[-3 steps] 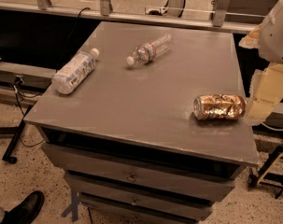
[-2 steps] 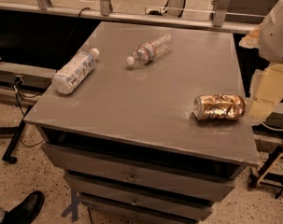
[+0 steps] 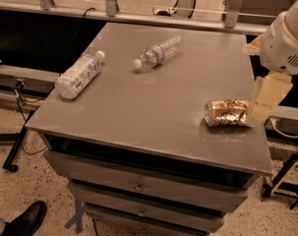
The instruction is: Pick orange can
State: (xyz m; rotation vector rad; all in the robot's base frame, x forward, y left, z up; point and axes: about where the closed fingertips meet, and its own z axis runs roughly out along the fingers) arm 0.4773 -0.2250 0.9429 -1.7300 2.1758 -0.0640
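1. i am moving over the last second: my gripper (image 3: 260, 111) is coming down and in toward the can at the right edge of the cabinet top (image 3: 153, 112), and the orange can (image 3: 226, 113) is lying in the same spot.
2. i am reading that as an approach that is not yet turning into a grasp, with the can not lifted.
3. the can is resting on its side near the right front corner of the top, one end facing left and the other just beside my pale lower part.
4. i am open, but whether i am touching the can i cannot tell.
5. i am judging that the next move is calling for me to settle across the can's body, carefully, since a can on its side may roll off the near edge.
6. the top is looking flat, grey and bare around the can, sitting over a stack of drawers (image 3: 138, 186).
7. the larger bottle (image 3: 79, 75) is lying by the left edge and the smaller bottle (image 3: 158, 53) toward the back, both well apart from the can.
8. around us, a metal rail (image 3: 138, 17) is running behind, a speckled floor (image 3: 40, 181) is showing below, and a dark shoe (image 3: 25, 220) is sitting at the lower left.
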